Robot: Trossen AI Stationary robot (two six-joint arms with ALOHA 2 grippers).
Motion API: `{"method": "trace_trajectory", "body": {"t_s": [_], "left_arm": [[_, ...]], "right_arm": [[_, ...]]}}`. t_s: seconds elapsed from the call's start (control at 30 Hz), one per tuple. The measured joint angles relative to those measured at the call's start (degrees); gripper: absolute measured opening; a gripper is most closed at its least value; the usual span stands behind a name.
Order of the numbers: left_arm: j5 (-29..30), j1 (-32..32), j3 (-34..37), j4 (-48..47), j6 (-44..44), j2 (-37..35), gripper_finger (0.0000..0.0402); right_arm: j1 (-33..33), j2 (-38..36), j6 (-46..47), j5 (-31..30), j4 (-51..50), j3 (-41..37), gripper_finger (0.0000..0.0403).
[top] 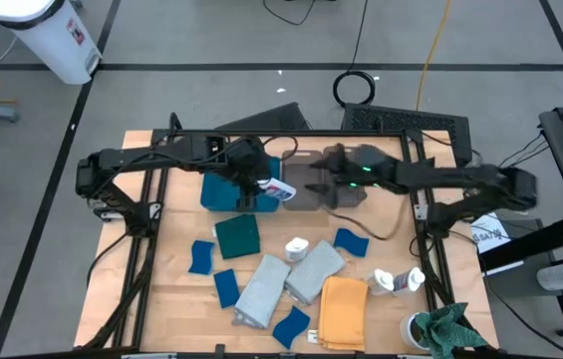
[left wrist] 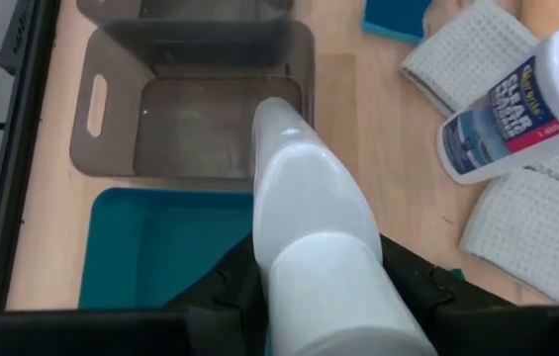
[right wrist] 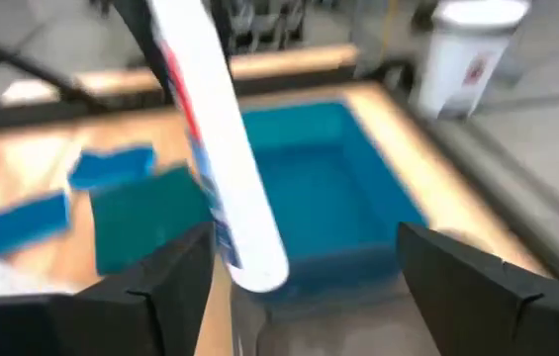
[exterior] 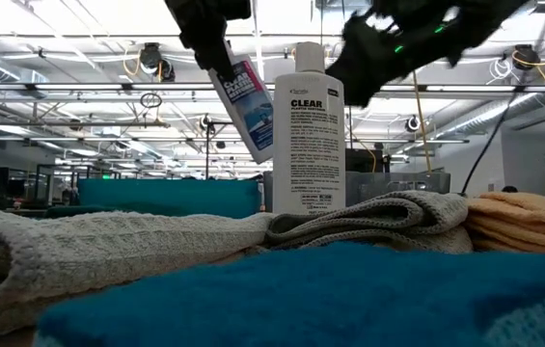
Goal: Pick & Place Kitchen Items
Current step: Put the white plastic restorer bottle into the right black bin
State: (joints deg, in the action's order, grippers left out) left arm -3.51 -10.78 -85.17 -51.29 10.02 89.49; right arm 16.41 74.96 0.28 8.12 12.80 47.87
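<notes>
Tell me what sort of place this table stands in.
Probably a large lab or workshop hall: bare ceiling trusses with hanging lights, cables trailing over a taped concrete floor, and a wooden table rigged with two robot arms.

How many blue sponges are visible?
4 sponges: one beside the teal cloth, one left of the grey cloths, one near the yellow cloth, one rightmost. Others possibly hidden.
</notes>
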Motion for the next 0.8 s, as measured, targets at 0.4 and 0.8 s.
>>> {"method": "trace_trajectory", "body": {"t_s": [0.4, 0.8], "left_arm": [[0.0, 1.5, 0.0, 2.1, 0.6, 0.0, 0.0129], [0.0, 1.5, 0.0, 10.0, 0.8, -0.6, 0.0258]], "right_arm": [[-1.0, 18.0, -1.6, 13.0, 12.4, 6.2, 0.027], [-1.5, 17.3, -2.8, 12.9, 10.1, 6.0, 0.0084]]}}
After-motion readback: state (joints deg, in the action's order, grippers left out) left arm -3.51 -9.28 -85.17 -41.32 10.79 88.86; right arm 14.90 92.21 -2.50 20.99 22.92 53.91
